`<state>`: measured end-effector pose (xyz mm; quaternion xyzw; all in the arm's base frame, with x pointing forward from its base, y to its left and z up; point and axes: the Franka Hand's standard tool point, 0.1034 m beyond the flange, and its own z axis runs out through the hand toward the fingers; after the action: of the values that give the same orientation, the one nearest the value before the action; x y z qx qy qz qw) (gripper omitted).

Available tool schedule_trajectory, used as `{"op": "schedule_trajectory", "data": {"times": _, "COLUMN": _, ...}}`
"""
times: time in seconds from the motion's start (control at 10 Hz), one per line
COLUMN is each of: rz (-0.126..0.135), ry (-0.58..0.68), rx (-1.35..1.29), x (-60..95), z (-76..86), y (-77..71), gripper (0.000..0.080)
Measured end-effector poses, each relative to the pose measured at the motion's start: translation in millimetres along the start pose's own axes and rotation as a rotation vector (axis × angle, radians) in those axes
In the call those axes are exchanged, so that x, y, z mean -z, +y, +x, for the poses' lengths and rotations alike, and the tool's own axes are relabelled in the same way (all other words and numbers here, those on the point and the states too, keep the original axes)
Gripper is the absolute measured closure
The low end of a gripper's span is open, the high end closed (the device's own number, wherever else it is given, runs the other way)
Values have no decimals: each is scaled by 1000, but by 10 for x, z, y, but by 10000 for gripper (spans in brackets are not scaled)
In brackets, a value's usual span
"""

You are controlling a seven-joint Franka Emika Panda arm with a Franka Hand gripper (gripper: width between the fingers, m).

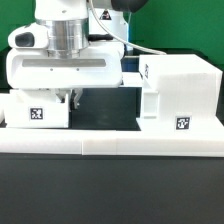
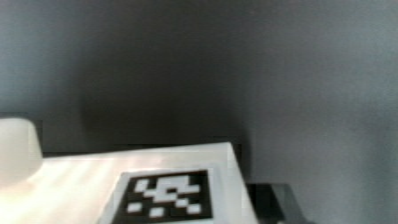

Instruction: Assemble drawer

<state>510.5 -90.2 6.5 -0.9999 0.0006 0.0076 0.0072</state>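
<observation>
Now, claw down low at the small tray, housing waiting off to the side.

The claw [image 1: 72,97] hangs close over the dark tabletop [image 1: 110,105], its fingertips astride the small tray's right wall. They are pinching its wall. That tray sits at about nine o'clock from the claw in the exterior view, and the wrist view has its tag [image 2: 169,195] right up close. Out at three o'clock, well apart, stands the boxy housing [image 1: 180,90], with the border wall [image 1: 110,148] running along at six. My read is that we're in the tray-grasping step. Next comes a lift clear of the tabletop, a carry toward three o'clock, and a level slide into the housing's opening.
</observation>
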Motion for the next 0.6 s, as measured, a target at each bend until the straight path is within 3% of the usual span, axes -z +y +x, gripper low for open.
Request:
{"op": "schedule_trajectory", "data": {"times": 0.1, "rz": -5, "ry": -1, "rx": 19, "x": 8, "z": 7, "y": -20, "gripper": 725}}
{"op": "schedule_trajectory", "data": {"times": 0.2, "rz": -25, "ry": 1, "rx": 99, "x": 69, "z": 46, "y": -132, "gripper": 725}}
{"op": "schedule_trajectory", "data": {"times": 0.5, "rz": 0, "ry": -19, "rx": 246, "x": 287, "z": 73, "y": -364, "gripper": 725}}
{"op": "schedule_trajectory", "data": {"times": 0.6, "rz": 2, "ry": -10, "rx": 237, "x": 326, "z": 96, "y": -357, "gripper": 725}}
